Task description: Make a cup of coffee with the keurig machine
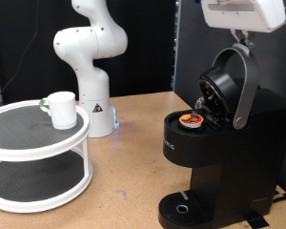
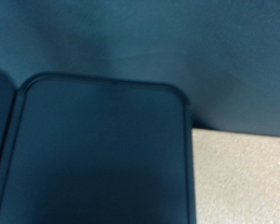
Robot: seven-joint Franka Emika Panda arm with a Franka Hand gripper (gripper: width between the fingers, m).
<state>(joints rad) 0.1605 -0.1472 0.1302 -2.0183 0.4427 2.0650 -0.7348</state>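
The keurig machine [image 1: 214, 143] stands near the worktop's [image 1: 124, 172] right edge, lid raised, a pod [image 1: 191, 119] seated inside. The gripper [image 1: 243, 14] hangs above it; its jaws are shut. The cup [image 1: 60, 109] sits on a tiered stand [image 1: 38, 153] at the left edge, so brewing now would likely spill onto the bare drip tray [image 1: 184, 205].

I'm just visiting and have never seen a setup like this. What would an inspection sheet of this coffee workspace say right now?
Surface: brown wooden table, bare between the stand and the brewer.
Job's things: keurig machine with its lid raised and an orange-topped pod sitting in the chamber; drip tray has no cup on it. The cup stands on the top tier of a white two-tier round stand.
Clutter: nothing seen.
Grippers: gripper above the raised lid; fingers in view, shut.
Cables: a black one down the dark panel at the upper left, and cords behind the brewer.
Surroundings: white robot base, dark panels behind; wrist view shows dark surfaces and a patch of tan worktop.
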